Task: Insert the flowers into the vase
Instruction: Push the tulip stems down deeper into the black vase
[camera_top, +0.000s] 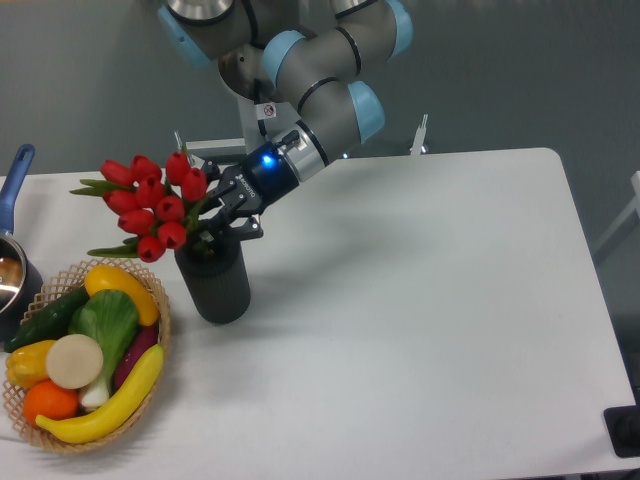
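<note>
The dark ribbed vase (214, 283) stands upright on the white table, just right of the basket. A bunch of red tulip flowers (152, 208) leans out to the left above its mouth, with the stem ends down at or inside the rim. My gripper (213, 222) comes in from the upper right and is shut on the green stems right over the vase mouth. The lower stems are hidden behind the fingers and the vase rim.
A wicker basket (157, 312) of fruit and vegetables sits at the front left, close against the vase. A blue-handled pot (14, 184) pokes in at the left edge. The table's far edge runs behind the arm.
</note>
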